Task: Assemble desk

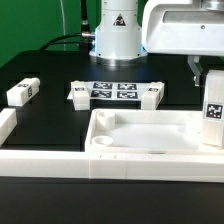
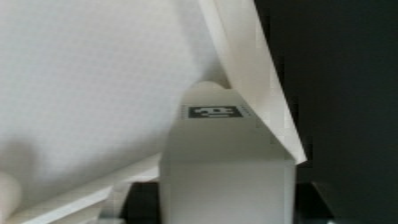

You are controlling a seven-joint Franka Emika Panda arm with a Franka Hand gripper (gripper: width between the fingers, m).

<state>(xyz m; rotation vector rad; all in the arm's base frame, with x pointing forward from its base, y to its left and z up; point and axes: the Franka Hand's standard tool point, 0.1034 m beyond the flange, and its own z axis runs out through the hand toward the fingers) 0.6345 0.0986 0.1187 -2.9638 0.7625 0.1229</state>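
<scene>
Exterior view: the end effector [image 1: 207, 76] is clamped on an upright leg [image 1: 213, 112] at the white tabletop's [image 1: 140, 150] rim on the exterior view's right. Bare black desk [image 1: 50, 115] lies open toward that view's left. Wrist view: the leg [image 2: 222, 165] points at the tabletop's [image 2: 107, 90] raised corner edge, with dark desk [image 2: 347, 90] alongside.

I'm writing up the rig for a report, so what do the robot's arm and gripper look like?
The arm is glossy white and rounded, with a black triangle marking on its column. Dark cables run behind it. The gripper has a boxy white body and a grey finger.
</scene>
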